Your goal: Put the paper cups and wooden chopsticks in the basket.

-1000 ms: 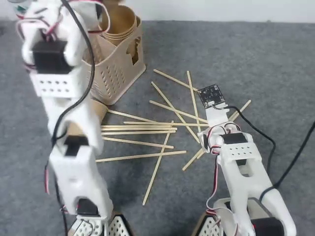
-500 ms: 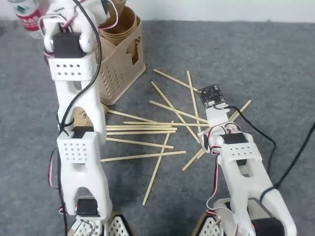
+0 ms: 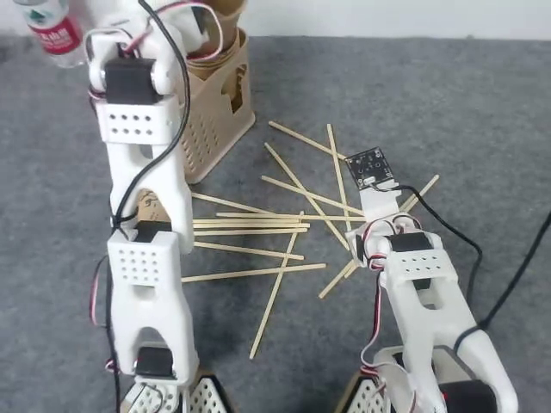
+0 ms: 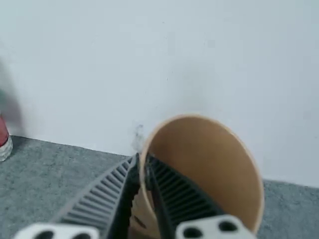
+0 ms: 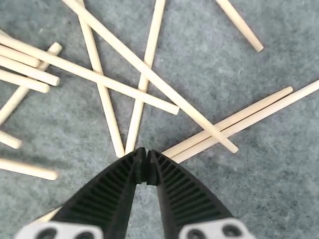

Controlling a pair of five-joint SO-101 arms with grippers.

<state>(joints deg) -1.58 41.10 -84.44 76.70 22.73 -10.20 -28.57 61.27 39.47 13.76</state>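
- Possible slip at the drop: letting go of the paper cup [image 4: 209,172] while tilted or off-line from the stack of cups [image 3: 217,52] could hang it on the basket [image 3: 207,129] rim or send it down to the carpet [image 3: 448,95].
- Possible shove: pressing down too hard at the far left could tip or slide the light-looking basket, spilling what is already nested inside.
- Possible snag on the way back: left arm [image 3: 142,172] and its cable stretched above a second cup [image 3: 148,204] lying half hidden on the carpet, close to the left ends of the chopsticks [image 3: 258,225]; a low retreat could scatter both.
- Possible trouble on the right: crossed and overlapping chopsticks in mid-table, so a closing pinch could lift two at once or flick one away.
- Left gripper [image 4: 144,163]: clamped tight on the cup's rim, one finger inside the wall and one outside, no gap to be seen; cup carried high at the far left, above the basket and its stack, mouth turned toward the wrist camera, white wall behind.
- Right gripper [image 5: 147,167]: closed, tips meeting, nothing between them; poised just over the carpet beside the crossing chopsticks, contact with any of them hard to judge.
- Still outside the basket: all the chopsticks, fanned across the middle from near left to far right.
- Also pictured: a bottle [image 3: 52,27] standing at the far left edge, beyond the basket.
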